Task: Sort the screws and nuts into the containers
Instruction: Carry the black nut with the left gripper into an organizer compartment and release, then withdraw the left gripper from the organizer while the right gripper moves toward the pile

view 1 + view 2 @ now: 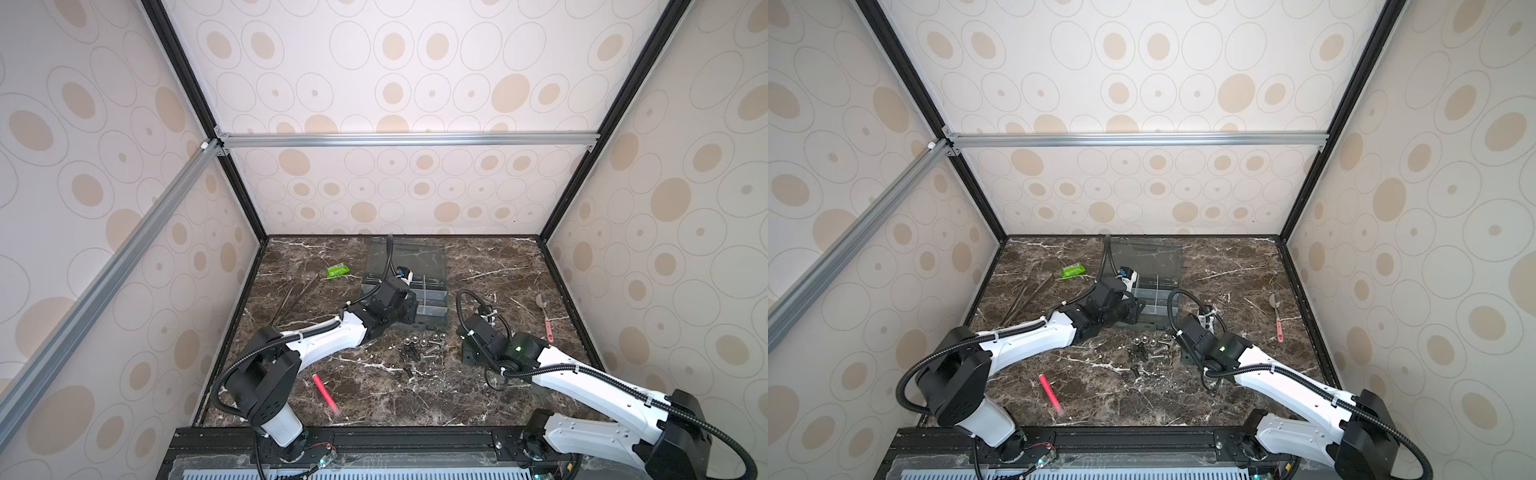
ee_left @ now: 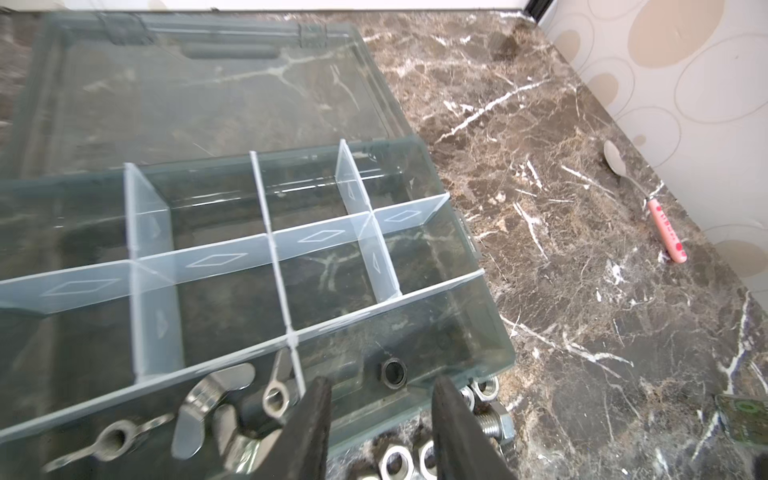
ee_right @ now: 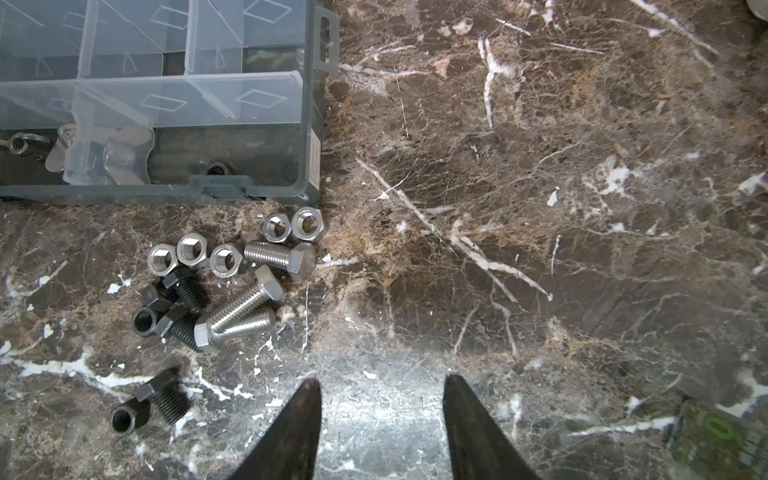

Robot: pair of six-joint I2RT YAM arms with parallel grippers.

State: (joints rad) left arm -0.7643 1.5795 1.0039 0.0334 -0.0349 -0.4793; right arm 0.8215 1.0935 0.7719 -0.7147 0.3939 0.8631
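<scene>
Organiser box: 1 compartment holds silver wing nuts, its neighbour 1 black nut. Left gripper, right gripper: jaws apart, empty.

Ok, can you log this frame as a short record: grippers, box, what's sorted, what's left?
left gripper: open, empty, over the near row of the organiser box
right gripper: open, empty, over bare table
lid: open, laid back behind the box
sorted: wing nuts in one near compartment; black nut in the next one
unsorted: silver nuts, silver screws, black screws piled on the table in front of the box
</scene>
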